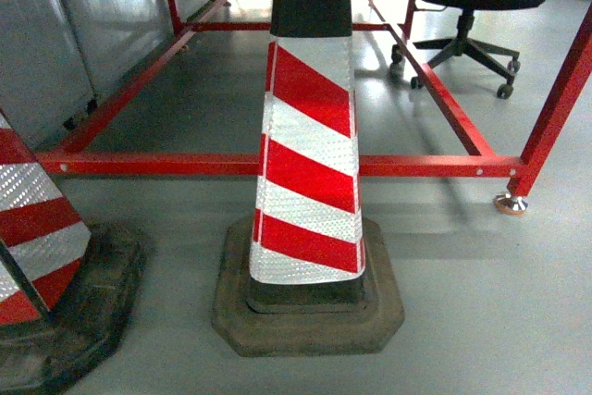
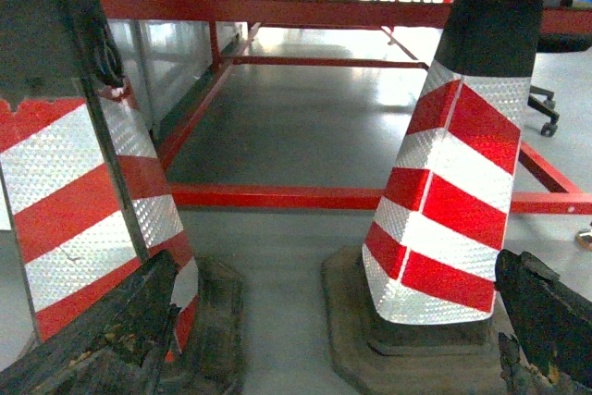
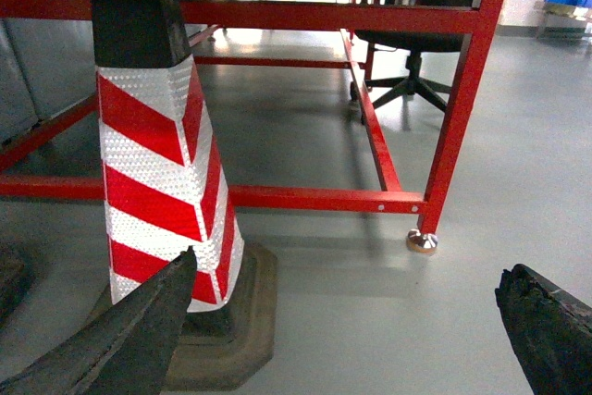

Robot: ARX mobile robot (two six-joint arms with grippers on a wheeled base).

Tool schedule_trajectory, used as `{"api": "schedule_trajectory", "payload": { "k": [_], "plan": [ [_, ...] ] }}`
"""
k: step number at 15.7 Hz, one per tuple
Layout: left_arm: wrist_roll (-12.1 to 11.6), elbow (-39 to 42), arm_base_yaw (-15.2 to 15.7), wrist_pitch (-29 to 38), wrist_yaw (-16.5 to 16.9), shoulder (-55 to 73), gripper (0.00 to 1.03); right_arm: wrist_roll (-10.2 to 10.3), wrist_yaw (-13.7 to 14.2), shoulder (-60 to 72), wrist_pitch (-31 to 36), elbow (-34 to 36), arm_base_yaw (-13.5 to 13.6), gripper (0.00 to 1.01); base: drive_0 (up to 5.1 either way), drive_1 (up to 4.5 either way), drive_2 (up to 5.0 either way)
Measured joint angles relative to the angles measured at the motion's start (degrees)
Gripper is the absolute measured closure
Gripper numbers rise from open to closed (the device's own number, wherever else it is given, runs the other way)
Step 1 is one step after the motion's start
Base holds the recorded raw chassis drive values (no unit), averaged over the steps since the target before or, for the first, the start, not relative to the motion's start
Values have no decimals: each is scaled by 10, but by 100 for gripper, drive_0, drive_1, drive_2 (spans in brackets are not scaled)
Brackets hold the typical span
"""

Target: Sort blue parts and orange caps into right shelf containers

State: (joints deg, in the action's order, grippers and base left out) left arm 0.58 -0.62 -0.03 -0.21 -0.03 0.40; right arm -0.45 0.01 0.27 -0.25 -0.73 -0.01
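You see both the left hand (image 2: 324, 339) and right hand (image 3: 351, 339) wide, holding nothing, facing a red-and-white striped rubber-based traffic cone (image 1: 310, 164).

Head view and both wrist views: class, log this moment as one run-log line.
scene: red-and-white striped traffic cone before red metal frame | left tool: open, empty | right tool: open, empty | caps, crates: unseen

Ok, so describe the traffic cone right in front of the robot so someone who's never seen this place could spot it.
Find the red metal frame running low over the grey floor. Directly before its front rail stands the full cone, red and white diagonal stripes, black top, on a dark octagonal base. Its neighbour cone sits at the left edge, cut off by the picture.
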Motion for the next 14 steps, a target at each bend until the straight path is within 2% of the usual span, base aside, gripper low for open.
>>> {"api": "schedule_trajectory", "payload": {
  "k": [14],
  "plan": [
    [0, 0, 0, -2, 0, 0, 5, 0, 0, 0, -1, 0, 0, 3, 0, 0, 0]
  ]
}}
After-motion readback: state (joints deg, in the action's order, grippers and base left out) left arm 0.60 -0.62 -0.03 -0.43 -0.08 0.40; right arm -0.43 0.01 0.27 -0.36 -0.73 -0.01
